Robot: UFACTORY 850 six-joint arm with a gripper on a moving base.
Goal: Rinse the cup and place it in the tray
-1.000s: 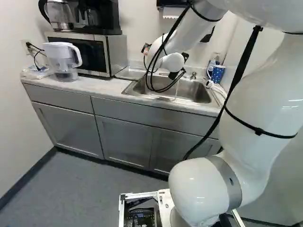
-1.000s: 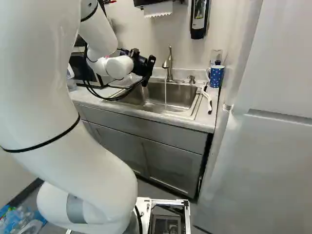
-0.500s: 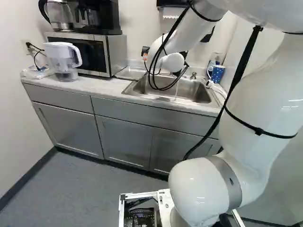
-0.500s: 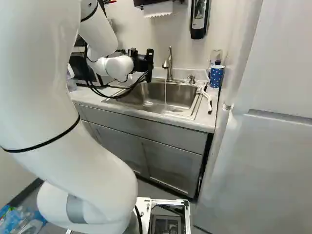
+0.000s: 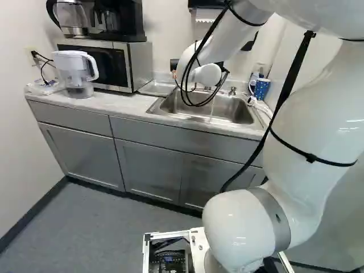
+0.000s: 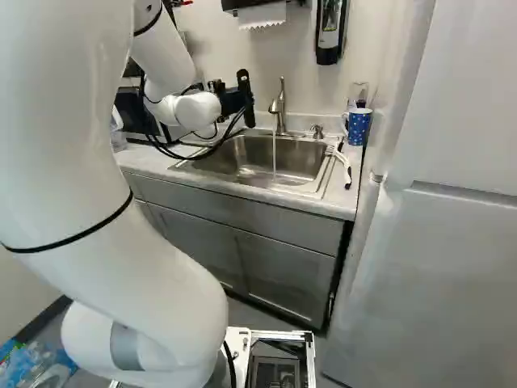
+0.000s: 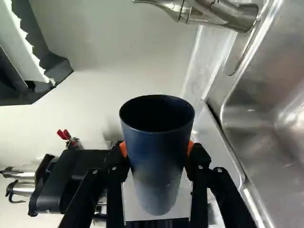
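Observation:
At the end of my arm, the black gripper is over the left rear part of the sink, left of the faucet. The wrist view shows the gripper shut on a dark blue cup, with orange pads against two sides and its round mouth visible. Beside the sink basin lies a shallow metal tray, also seen as a tray beyond the cup in the wrist view. A thin stream of water falls from the faucet into the basin.
A blue dotted mug and a white-handled brush stand or lie right of the sink. Left of the tray are a microwave and a water pitcher. A paper towel dispenser hangs above the sink; a fridge-like white panel is at right.
The wrist has turned and the gripper has swung round, its upper part rising in the right base view, with the cup held in it. The base has not moved.

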